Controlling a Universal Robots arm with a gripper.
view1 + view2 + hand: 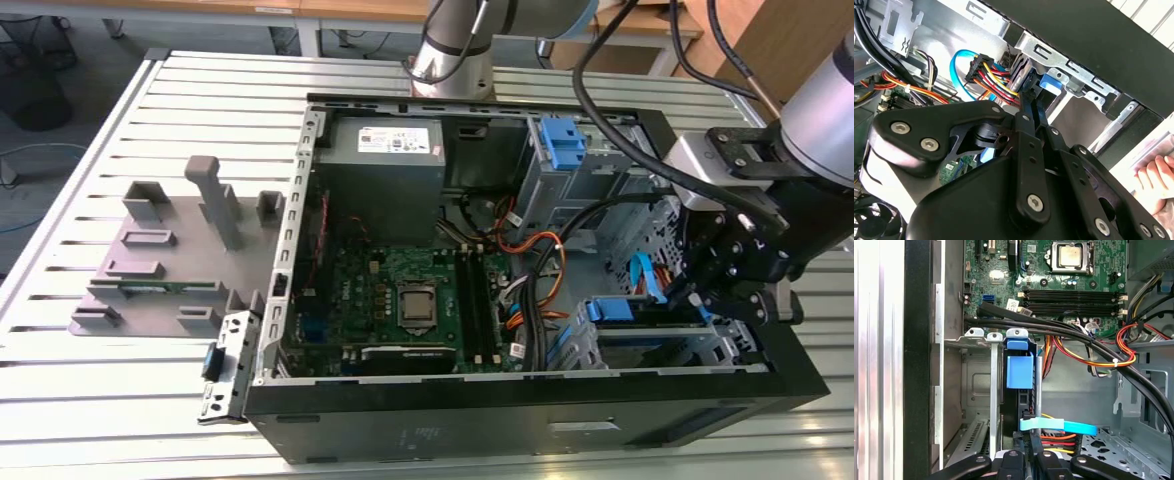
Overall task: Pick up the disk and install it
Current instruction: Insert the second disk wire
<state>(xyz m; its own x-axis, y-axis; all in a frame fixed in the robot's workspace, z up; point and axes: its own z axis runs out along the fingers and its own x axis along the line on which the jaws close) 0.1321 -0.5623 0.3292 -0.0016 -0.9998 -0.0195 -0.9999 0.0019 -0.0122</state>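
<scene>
Right now we see the end effector [738, 290] at the right of the exterior frame, lowered over the drive cage [654, 345] in the lower right corner of the open computer case [534, 410], which lies on the slatted worktop [134, 380]. In the first wrist view, the disk [1019, 372] stands on edge in a slot of that cage near the frame's centre, its blue carrier tab uppermost, with a light blue data cable [1059, 426] and a bundle of red, yellow and black wires meeting it just above the end effector's fingers [1035, 452] at the bottom edge. Those fingers sit close together right at the disk's cabled end; we cannot tell whether they are pinching it or merely touching it. In the second wrist view, the fingertips [1026, 97] reach up to the same blue carrier [1051, 82] beside the wire plug, under the cage's metal rail. A person's hand [1154, 175] rests outside the case at the lower right of that frame. At the left of the exterior frame a grey plastic stand [167, 260] sits on the worktop, well apart from the end effector.
</scene>
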